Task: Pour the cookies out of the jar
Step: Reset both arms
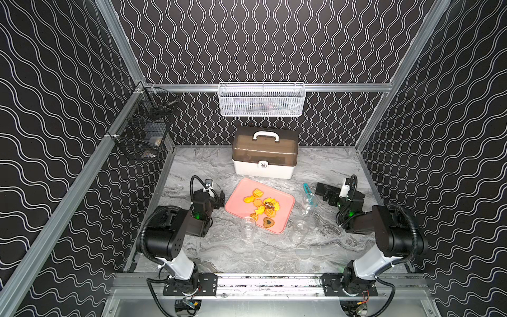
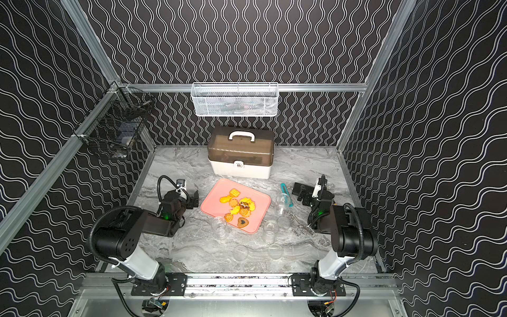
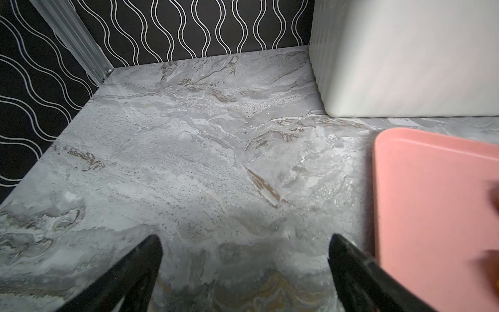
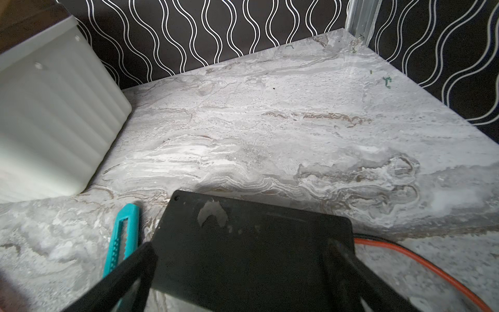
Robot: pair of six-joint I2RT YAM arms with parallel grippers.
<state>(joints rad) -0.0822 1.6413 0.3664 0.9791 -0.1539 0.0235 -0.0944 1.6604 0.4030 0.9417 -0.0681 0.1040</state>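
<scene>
Lowest in both top views, two clear discs (image 1: 269, 253) (image 2: 241, 252) lie flat on the marble table (image 1: 225, 255). Just above them in the frame, three clear jars (image 1: 248, 227) stand around the lower and right edges of the pink tray (image 1: 240, 196). Which one the task means we cannot tell.

The cookies (image 1: 263, 205) (image 2: 238, 208) lie spread on the tray at mid-frame, orange-yellow, with a dark-centred heart lowest. From the left wrist we see only the tray's bare corner (image 3: 432, 202) and blurred orange specks at the right border.

The left gripper (image 1: 220, 199) sits just left of the tray. Only its wrist view shows the gap plainly (image 3: 244, 243): fingers spread wide, nothing but marble between them.

The right gripper (image 1: 326, 192) sits at the right of the frame, well apart from the tray. Its wrist view (image 4: 243, 251) shows the fingers fully spread above a flat black slab (image 4: 256, 229) and clasping nothing. Whether they touch the slab we cannot tell. That view alone shows an orange cable (image 4: 405, 251) beside the slab and a sharp look at the teal knife (image 4: 124, 237). From above, the knife (image 1: 306, 188) runs partly behind a jar.

Farther up stands the storage box (image 1: 264, 170), of which the wrist views show only a part. Only the top views show the white mesh basket (image 1: 262, 100) and, upper left, the black wire basket (image 1: 145, 131).
</scene>
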